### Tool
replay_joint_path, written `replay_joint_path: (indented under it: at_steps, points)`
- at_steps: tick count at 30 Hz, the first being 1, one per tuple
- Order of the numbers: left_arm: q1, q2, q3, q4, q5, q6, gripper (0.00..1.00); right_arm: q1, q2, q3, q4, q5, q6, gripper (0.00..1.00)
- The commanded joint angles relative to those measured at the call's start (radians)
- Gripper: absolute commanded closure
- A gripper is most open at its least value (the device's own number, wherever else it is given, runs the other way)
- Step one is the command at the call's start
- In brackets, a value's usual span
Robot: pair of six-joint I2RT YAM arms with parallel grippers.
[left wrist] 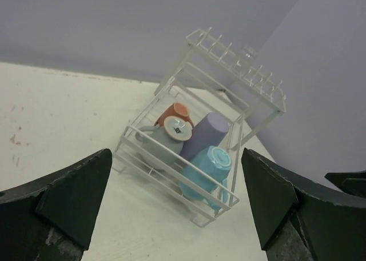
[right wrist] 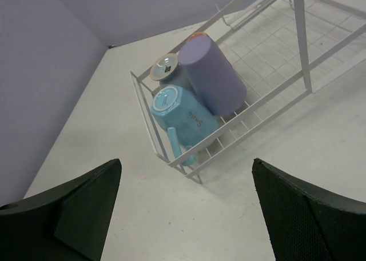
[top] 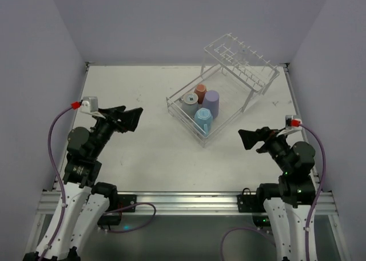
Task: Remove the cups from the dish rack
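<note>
The white dish rack [top: 184, 121] stands at the table's middle right, its raised tilted tier [top: 240, 56] at the back. In its low basket lie four cups: salmon-pink [top: 201, 91], lavender [top: 212, 101], grey-blue [top: 189, 103] and light blue [top: 203, 120]. My left gripper [top: 131, 113] is open and empty, well left of the rack. My right gripper [top: 247, 139] is open and empty, near the rack's front right. The left wrist view shows the light blue cup [left wrist: 205, 171], lavender cup [left wrist: 206, 132], grey-blue cup [left wrist: 163, 142] and salmon-pink cup [left wrist: 173, 112]. The right wrist view shows the light blue cup [right wrist: 183, 117] and lavender cup [right wrist: 211, 72].
The white table [top: 137, 84] is walled by pale purple panels on the left, back and right. The rack's tier legs [top: 250, 98] stand to the right of the basket. Bare tabletop lies left of the rack and in front of it.
</note>
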Motion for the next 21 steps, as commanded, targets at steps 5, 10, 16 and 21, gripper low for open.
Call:
replay_joint_path:
  at_steps: [5,10,16,21]
  points:
    - [-0.004,0.279,0.184,-0.239,0.031,0.094,0.00,0.040,0.267,0.215,-0.016,-0.056,-0.065,0.01]
    - [-0.004,0.319,0.157,-0.199,0.059,0.076,0.01,0.288,0.526,0.420,-0.104,0.176,-0.105,0.01]
    - [-0.004,0.295,0.133,-0.185,0.056,0.072,0.00,0.431,0.790,0.638,-0.145,0.345,-0.121,0.01]
    - [-0.004,0.286,0.127,-0.183,0.070,0.071,0.01,0.442,0.968,0.775,-0.176,0.423,-0.159,0.01]
